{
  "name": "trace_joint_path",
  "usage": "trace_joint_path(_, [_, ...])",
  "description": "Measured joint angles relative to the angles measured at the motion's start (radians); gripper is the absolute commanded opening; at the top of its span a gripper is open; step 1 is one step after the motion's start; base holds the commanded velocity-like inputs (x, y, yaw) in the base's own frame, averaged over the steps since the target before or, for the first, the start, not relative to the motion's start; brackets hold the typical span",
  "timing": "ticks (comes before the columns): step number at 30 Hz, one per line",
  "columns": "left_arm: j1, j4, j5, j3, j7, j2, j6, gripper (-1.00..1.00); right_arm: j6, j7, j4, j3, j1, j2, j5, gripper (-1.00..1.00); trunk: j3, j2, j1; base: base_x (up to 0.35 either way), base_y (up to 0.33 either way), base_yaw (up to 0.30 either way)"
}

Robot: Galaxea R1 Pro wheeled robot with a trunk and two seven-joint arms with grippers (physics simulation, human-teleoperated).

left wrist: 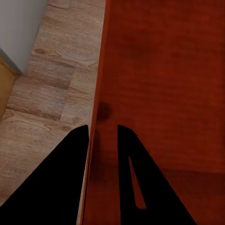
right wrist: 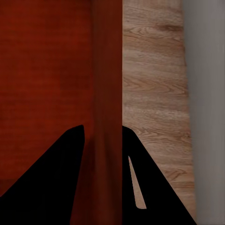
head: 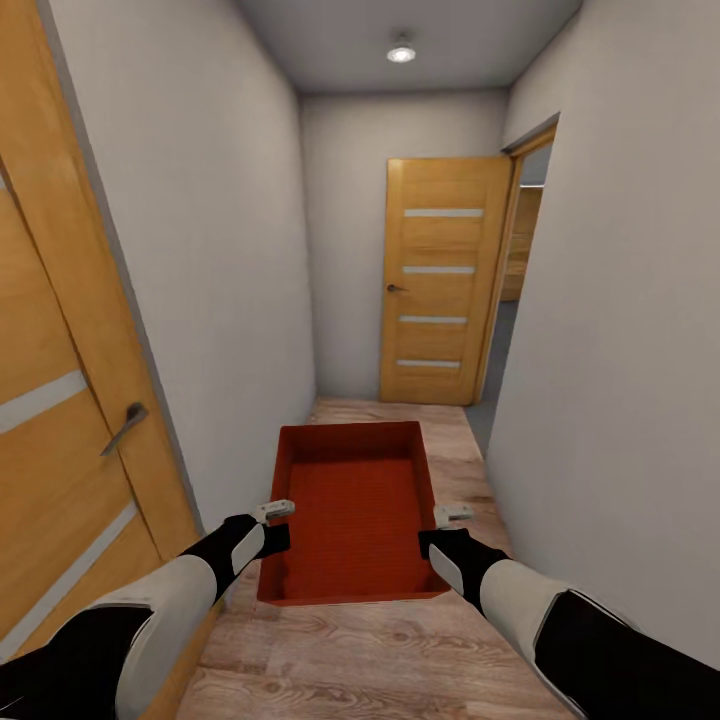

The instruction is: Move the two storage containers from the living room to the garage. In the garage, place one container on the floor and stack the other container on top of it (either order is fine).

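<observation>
Orange-red open-top plastic storage container [head: 352,515] is being carried at twelve o'clock, left claw [left wrist: 102,129] and right claw [right wrist: 103,127] each pinching a side wall for balance.

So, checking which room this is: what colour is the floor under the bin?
Light wood planks, clearest in the head view, beneath the orange-red bin.

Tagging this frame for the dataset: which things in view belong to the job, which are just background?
Job:
- storage container, carried in a hallway
- left gripper, clamped on its side wall
- right gripper, clamped on the opposite wall

Background:
- open slatted door ahead
- near door
- ceiling light
- wood floor
</observation>
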Motion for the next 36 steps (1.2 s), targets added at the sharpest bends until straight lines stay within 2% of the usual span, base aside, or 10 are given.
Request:
trace_joint_path(14, [0.000, 0.000, 0.000, 0.000, 0.000, 0.000, 0.000, -1.00, 0.001, -0.001, -0.001, 0.001, 0.000, -0.001, -0.002, -1.00, 0.000, 0.000, 0.000, 0.323, 0.000, -0.142])
trace_joint_path(36, [0.000, 0.000, 0.000, 0.000, 0.000, 0.000, 0.000, -1.00, 0.000, 0.000, 0.000, -0.001, 0.000, 0.000, 0.000, -1.00, 0.000, 0.000, 0.000, 0.323, 0.000, -0.004])
